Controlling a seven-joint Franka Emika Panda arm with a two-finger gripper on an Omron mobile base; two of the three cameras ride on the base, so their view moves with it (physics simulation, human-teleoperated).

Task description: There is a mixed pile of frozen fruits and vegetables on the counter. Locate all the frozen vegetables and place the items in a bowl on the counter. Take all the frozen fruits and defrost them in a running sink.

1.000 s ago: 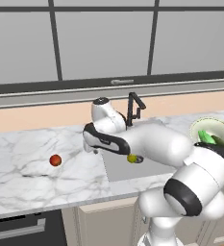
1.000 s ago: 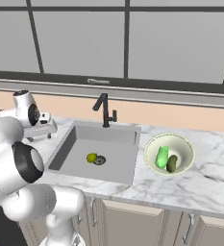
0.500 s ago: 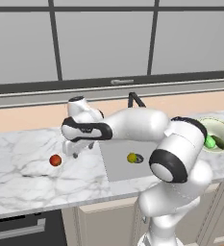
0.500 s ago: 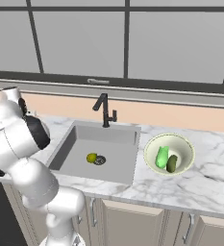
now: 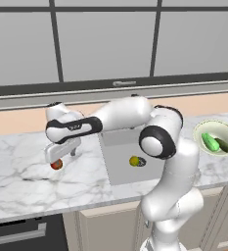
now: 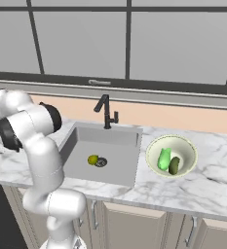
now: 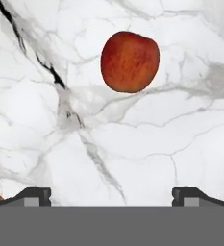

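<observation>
Both base cams sit behind the arm, looking forward and down at the counter [image 5: 22, 171]; they share the sink [image 6: 120, 168] and bowl [image 6: 183, 144]. Hand cam points straight down, close over the marble, red fruit [image 7: 130, 61] upper middle.

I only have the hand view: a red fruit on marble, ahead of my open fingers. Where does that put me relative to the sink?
Observer: The left base view shows the gripper over the counter, left of the sink, with the red fruit just beneath it.
Operator: Is the other fruit already in the sink?
Observer: Yes, the yellow-green fruit lies in the basin beside the drain.
Operator: And the vegetables?
Observer: Both green pieces, the light-green one and the dark-green one, lie in the bowl, right of the sink.
Operator: Is water running?
Observer: No stream is visible under the faucet in the right base view.
</observation>
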